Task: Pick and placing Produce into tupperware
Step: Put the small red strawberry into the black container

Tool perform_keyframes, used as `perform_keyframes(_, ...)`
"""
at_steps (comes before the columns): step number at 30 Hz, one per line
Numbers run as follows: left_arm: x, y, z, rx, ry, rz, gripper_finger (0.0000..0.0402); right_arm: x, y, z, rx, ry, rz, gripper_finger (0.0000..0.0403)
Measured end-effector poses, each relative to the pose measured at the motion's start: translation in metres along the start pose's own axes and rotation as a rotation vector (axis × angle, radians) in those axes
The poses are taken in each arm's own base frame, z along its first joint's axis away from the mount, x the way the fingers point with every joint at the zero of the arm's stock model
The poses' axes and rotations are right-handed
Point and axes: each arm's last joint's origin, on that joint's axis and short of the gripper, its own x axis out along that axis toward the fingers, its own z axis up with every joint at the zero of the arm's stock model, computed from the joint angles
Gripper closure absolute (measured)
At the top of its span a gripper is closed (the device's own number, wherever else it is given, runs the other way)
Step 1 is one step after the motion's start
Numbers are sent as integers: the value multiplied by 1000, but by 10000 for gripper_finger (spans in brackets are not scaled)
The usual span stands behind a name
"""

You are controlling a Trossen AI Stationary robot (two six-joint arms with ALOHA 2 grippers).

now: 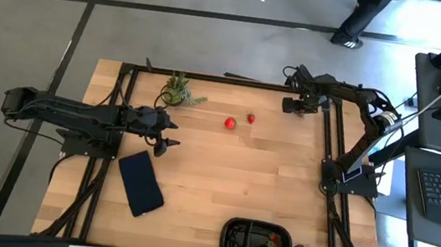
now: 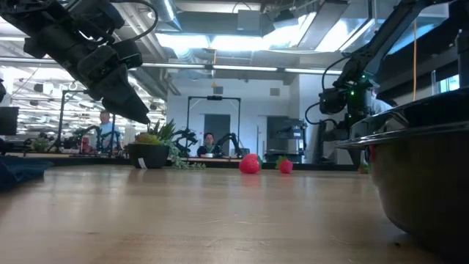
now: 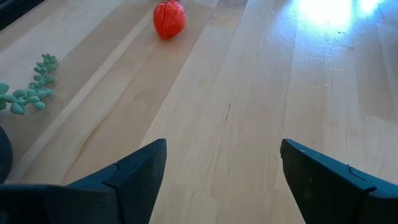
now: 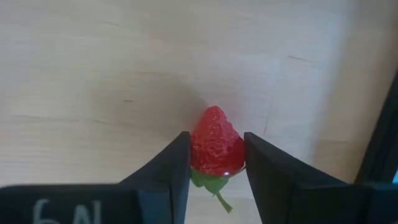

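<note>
The right gripper [image 4: 216,163] pinches a strawberry [image 4: 216,147] at the table's far edge. The left gripper [image 3: 222,177] hovers wide open. Two red fruits [image 1: 230,123] remain out; the black tupperware [image 1: 232,235] already holds some produce.

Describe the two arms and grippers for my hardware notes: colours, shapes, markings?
Both arms are dark, jointed links. The left gripper has two matte black wedge-shaped fingers. The right gripper has similar black fingers, with pale handwritten characters on its body, and its arm shows a silver band.
</note>
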Motion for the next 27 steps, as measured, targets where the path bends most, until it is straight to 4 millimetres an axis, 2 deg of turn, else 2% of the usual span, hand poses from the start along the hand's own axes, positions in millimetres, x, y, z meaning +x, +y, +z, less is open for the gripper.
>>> perform_keyframes(4, 0, 0, 0, 0, 0, 0, 98, 0, 0, 0, -2, 5, 8, 255)
perform_keyframes(10, 0, 0, 0, -1, 0, 0, 98, 3, 2, -5, -36, 34, 8, 219)
perform_keyframes(17, 0, 0, 0, -2, 0, -1, 98, 7, 8, -5, -37, -19, 19, 194)
perform_keyframes(21, 0, 0, 0, -2, 0, -1, 98, 7, 7, -5, -40, -19, 16, 209)
perform_keyframes(27, 0, 0, 0, -2, 0, -1, 98, 7, 7, -6, -40, -19, 16, 270)
